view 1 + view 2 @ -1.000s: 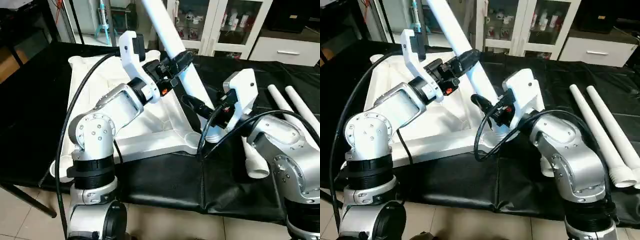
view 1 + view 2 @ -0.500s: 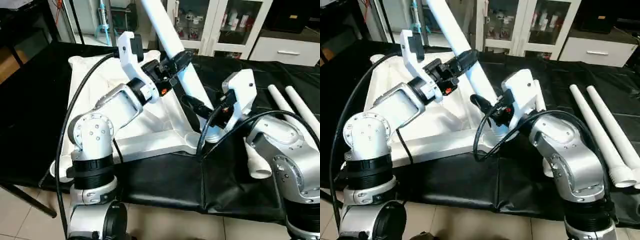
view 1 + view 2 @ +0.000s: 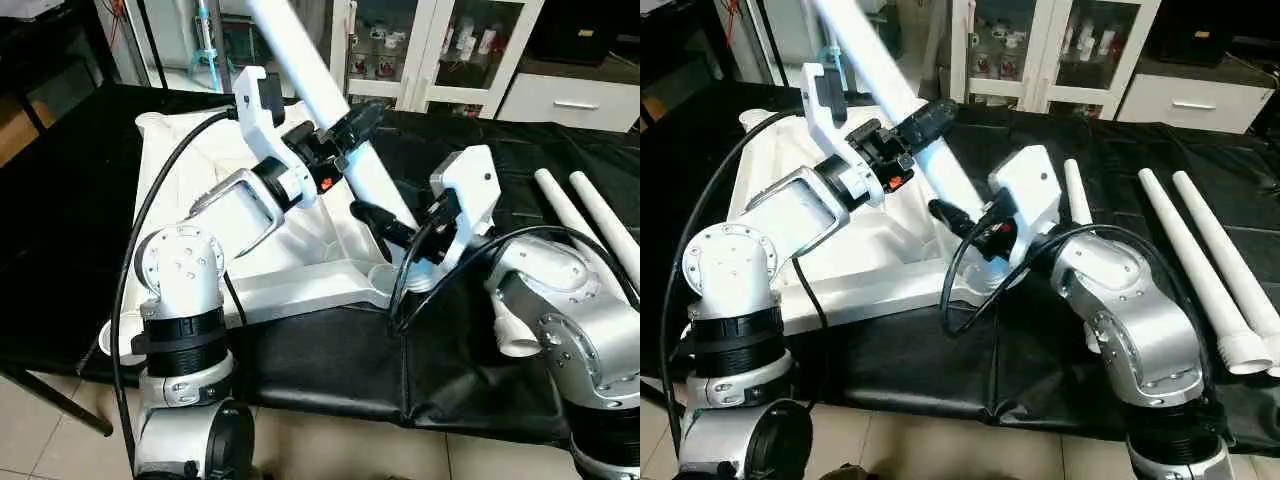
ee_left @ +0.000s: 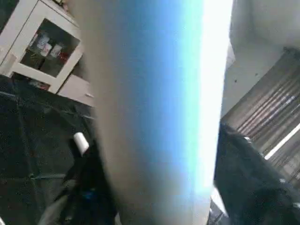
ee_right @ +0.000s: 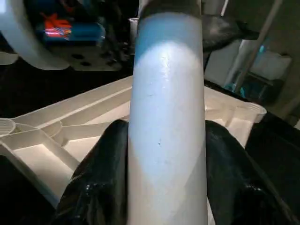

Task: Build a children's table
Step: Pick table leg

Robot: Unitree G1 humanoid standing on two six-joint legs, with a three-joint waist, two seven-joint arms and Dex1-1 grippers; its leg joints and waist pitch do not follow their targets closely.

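Note:
The children's table lies in parts on the black-covered work table. Its white tabletop (image 3: 190, 170) is upside down, ribs up. One white leg (image 3: 300, 60) slants up to the far left, its foot at the near right corner socket (image 3: 385, 275). My left gripper (image 3: 350, 122) is shut on this leg high up; black fingers (image 4: 89, 187) flank the tube. My right gripper (image 3: 385, 225) is shut on the same leg just above the socket, a finger (image 5: 101, 178) on each side. Three more legs lie to the right: two side by side (image 3: 1200, 260), one (image 3: 1073, 190) behind my right arm.
Glass-door cabinets (image 3: 440, 50) and a white drawer unit (image 3: 570, 100) stand behind the work table. The black cover (image 3: 330, 370) hangs over the front edge, above tiled floor. A black cable (image 3: 130, 270) loops beside my left arm.
The held leg has tilted further left, its top swinging that way. My right gripper has shifted left with the leg's lower part. My left gripper stays at about the same place.

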